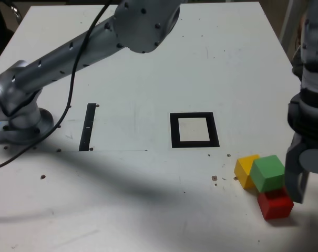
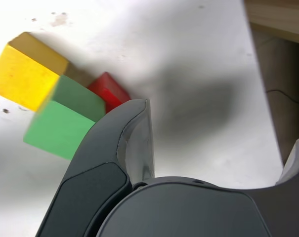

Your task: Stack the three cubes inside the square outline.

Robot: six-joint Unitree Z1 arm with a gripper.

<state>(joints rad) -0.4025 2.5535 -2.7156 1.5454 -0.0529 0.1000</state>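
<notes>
Three cubes cluster near the exterior view's right edge: yellow cube (image 1: 246, 170), green cube (image 1: 268, 173) and red cube (image 1: 275, 203). The green one overlaps the other two and looks raised; whether it rests on them I cannot tell. In the wrist view the yellow cube (image 2: 23, 74), the blurred green cube (image 2: 63, 123) and a corner of the red cube (image 2: 109, 91) lie just outside one finger (image 2: 137, 133). My gripper (image 1: 308, 184) (image 2: 221, 128) is open, directly beside the red and green cubes, with only bare table between its fingers. The square outline (image 1: 194, 129) stands empty at mid-table.
A thin black strip (image 1: 88, 127) lies in the exterior view's left half, near the arm's base (image 1: 22, 118), with a black cable (image 1: 69, 100) hanging just left of it. The arm's long link (image 1: 95, 42) crosses the top. The table's edge (image 2: 255, 74) runs close to the gripper. Small dark specks dot the white table (image 1: 148, 199).
</notes>
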